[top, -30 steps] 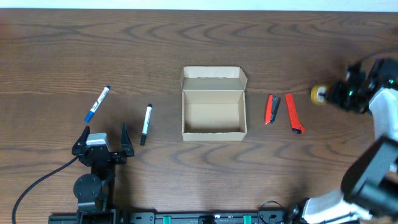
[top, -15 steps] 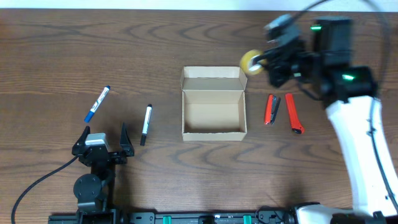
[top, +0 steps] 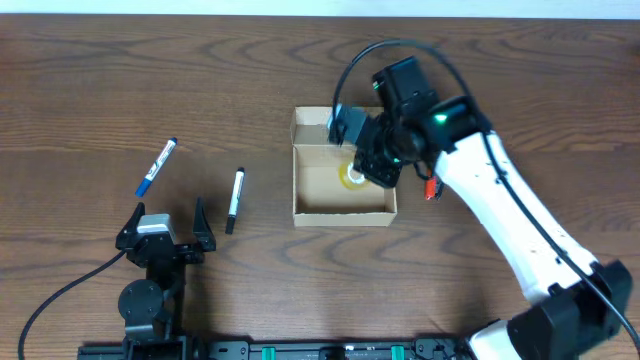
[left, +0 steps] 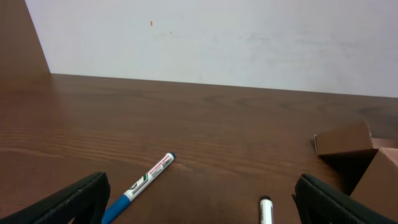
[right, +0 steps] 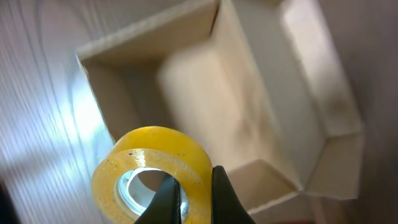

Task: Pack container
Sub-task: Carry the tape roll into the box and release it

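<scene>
The container [top: 343,202] sits open at the middle of the wooden table [top: 100,80], with its hinged flap folded back on the far side. The right arm reaches in from the near right and crosses over the box's right wall, hiding much of the far right corner in the overhead view. The right gripper [right: 191,190] hangs above the box's inside, its fingers [right: 221,196] clenched on the wall of a roll of yellow tape [right: 146,158]. One finger is inside the roll's hole and the other outside. In the wrist view the roll is in the air over the box's bare floor, toward one wall.

Just right of the box, a red tool [top: 431,190] peeks out from under the arm; the rest of it is covered. A black cable [top: 345,70] loops over the far side of the box.

To the left, a black marker [top: 234,200] lies near the box. A blue pen [top: 157,167] lies farther left and tilted. The two are apart from each other. The left gripper [top: 168,215] rests at the near left with its fingers spread wide, grasping nothing, both pens just beyond it.
</scene>
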Controlling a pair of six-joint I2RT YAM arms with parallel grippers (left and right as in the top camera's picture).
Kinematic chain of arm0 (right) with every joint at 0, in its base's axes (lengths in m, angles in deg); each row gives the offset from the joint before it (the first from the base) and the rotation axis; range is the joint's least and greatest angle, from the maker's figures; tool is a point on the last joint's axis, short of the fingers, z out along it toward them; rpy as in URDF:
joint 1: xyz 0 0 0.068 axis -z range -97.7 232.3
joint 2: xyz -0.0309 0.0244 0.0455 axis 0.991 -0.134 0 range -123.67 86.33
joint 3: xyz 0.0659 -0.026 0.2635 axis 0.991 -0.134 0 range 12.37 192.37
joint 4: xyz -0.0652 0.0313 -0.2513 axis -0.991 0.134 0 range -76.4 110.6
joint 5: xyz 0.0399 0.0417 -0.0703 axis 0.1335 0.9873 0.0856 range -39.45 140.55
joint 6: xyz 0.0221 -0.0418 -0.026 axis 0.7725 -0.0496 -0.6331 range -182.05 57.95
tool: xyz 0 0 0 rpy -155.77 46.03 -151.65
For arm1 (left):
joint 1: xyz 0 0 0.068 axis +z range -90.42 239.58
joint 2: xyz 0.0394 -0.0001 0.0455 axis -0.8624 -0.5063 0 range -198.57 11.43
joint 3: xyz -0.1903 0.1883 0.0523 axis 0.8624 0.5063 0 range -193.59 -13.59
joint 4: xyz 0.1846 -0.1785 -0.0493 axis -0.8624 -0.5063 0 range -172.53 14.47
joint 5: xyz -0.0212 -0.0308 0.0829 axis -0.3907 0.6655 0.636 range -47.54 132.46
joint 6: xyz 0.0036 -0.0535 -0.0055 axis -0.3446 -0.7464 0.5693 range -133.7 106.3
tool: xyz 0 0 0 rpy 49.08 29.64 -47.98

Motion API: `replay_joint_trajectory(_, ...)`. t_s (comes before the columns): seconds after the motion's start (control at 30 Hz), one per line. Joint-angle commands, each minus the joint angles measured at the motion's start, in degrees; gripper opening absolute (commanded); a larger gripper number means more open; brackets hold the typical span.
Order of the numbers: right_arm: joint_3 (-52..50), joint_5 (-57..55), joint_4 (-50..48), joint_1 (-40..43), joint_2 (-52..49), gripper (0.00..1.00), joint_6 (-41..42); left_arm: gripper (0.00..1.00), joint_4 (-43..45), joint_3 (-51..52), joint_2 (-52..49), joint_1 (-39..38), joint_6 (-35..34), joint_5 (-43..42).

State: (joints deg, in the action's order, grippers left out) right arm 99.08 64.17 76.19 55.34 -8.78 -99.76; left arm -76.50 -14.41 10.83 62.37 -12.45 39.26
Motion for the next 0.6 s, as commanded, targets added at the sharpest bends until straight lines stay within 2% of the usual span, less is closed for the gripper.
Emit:
replay_joint_trajectory(0.0,0.1,-7.0,1.8,-0.2,-2.8,0.01,-6.1,0.95,-3.2,0.5,0.3,-0.2,-0.6,0.2)
replay_joint_trajectory(0.57,0.1,-7.2,-2.8,-0.2,-22.1,0.01,-6.4,0.95,-3.1,0.5,0.3,-0.2,-0.6,0.2)
